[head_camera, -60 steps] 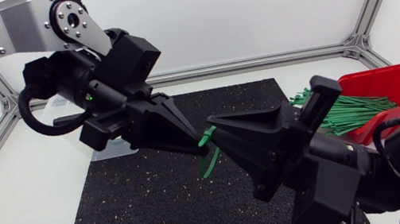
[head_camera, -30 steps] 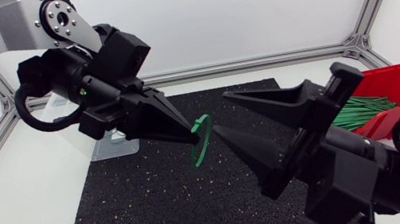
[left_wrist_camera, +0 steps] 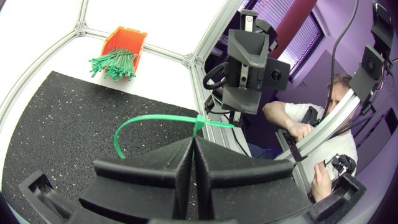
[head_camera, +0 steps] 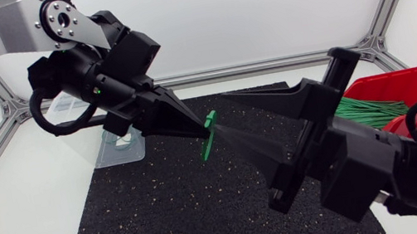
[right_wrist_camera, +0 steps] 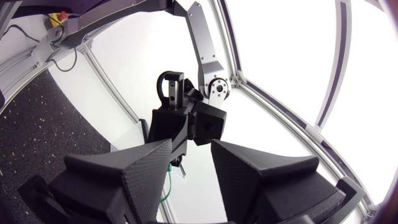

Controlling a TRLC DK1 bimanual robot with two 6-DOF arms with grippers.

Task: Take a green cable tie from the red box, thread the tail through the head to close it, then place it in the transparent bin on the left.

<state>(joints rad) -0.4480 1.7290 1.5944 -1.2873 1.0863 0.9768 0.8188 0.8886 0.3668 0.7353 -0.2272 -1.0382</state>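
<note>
Grips the looped green cable tie point(left_wrist_camera: 155, 117) at the very tips of the tightly closed left pincer point(left_wrist_camera: 191, 140), above the black mat point(head_camera: 149, 219). Has the right pincer point(head_camera: 223, 113) spread wide and empty, lower finger just beside the loop. Could snag there heading for the transparent bin point(head_camera: 118, 154), or slip from so thin a hold and land short.

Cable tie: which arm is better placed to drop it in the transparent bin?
Left: the left claw is shut on the cable tie, with the transparent bin nearby; the right claw is open.
</note>
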